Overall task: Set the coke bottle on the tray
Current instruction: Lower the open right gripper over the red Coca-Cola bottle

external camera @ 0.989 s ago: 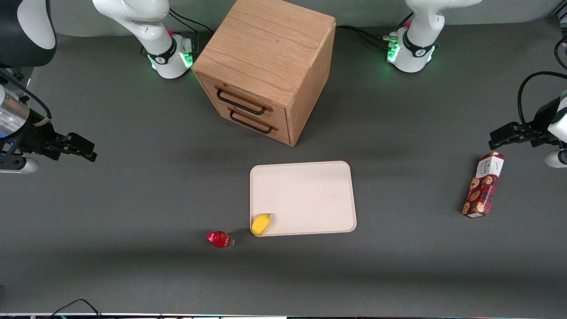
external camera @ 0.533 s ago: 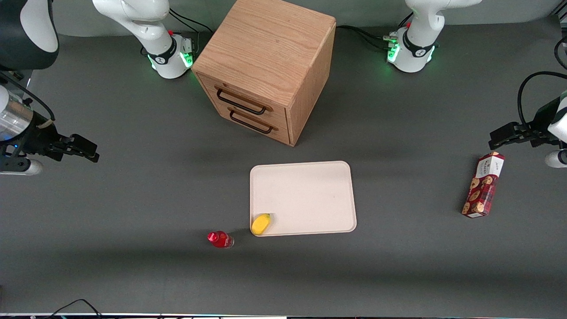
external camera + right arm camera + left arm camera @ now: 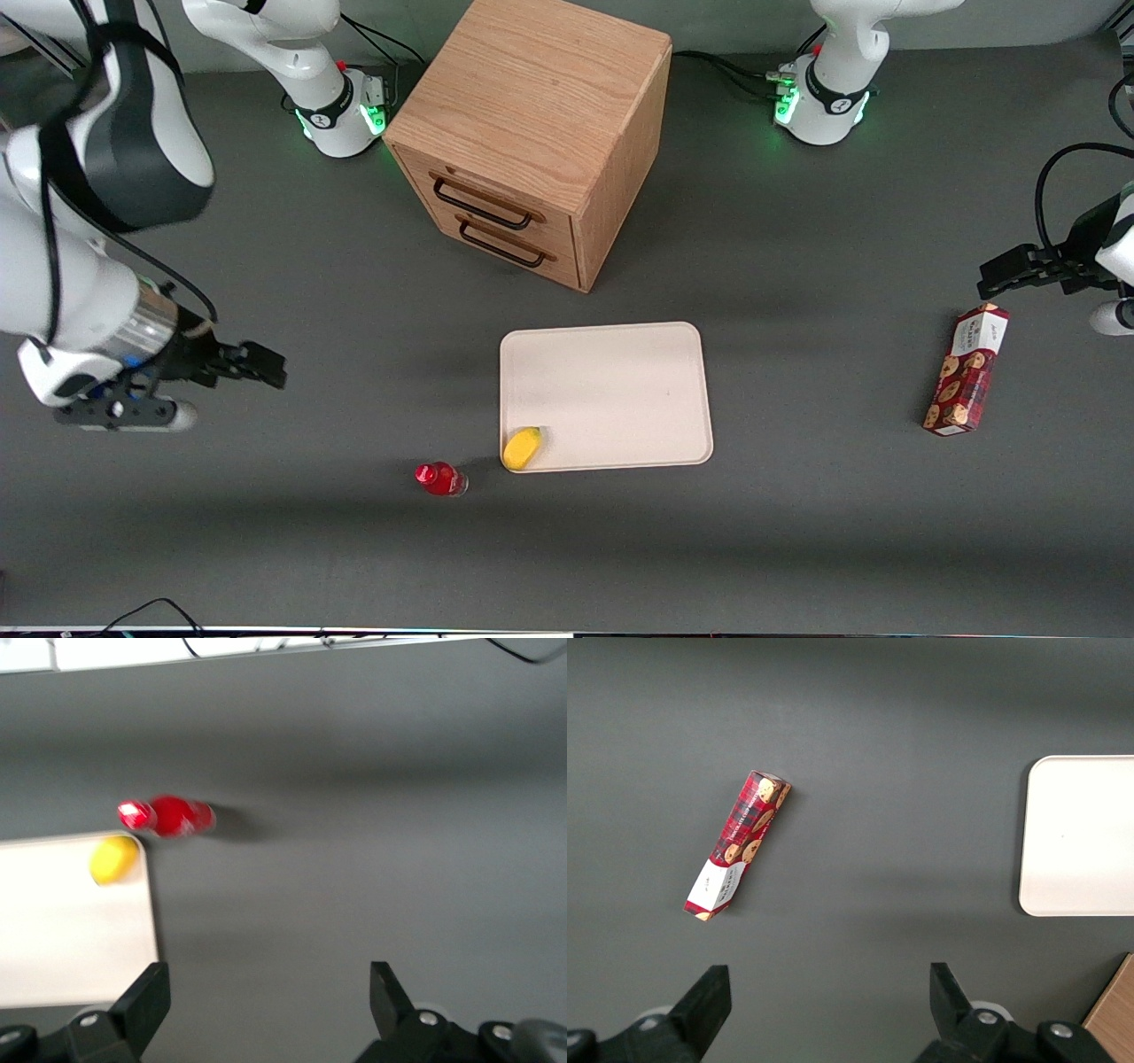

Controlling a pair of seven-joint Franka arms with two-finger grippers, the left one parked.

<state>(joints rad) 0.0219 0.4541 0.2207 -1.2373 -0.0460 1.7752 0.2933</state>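
Reaching: gripper (image 3: 266, 366) hangs above bare table toward the working arm's end, fingers spread and holding nothing — the wrist view shows both fingertips with open gap between.
Bottle from gripper: coke bottle (image 3: 440, 478) sits at about 4 o'clock from the gripper in the front view, well apart, nearer the front camera.
Bottle pose: appears to stand upright on the table, red cap uppermost in the front view; in the wrist view coke bottle (image 3: 166, 817) shows foreshortened and a little blurred, so exact lean cannot be told.
Bottle neighbours: yellow object (image 3: 522, 447) lies just beside it at roughly 2 o'clock, resting on the corner of the tray (image 3: 620, 390); a small gap shows between bottle and yellow object.
Tray edge: nearest tray corner close by the bottle, not touching — only a short carry needed, likely.
Tray room: most of the surface bare; yellow object fills just one corner.
Open room: bare table between gripper and bottle, nothing in the path; wooden cabinet (image 3: 532, 133) stands close by at 12 o'clock from the tray; cookie box (image 3: 966, 369) far toward the parked arm's end.
Risk: closing from the tray side could nudge the yellow object — approach from the working arm's side looks safer.
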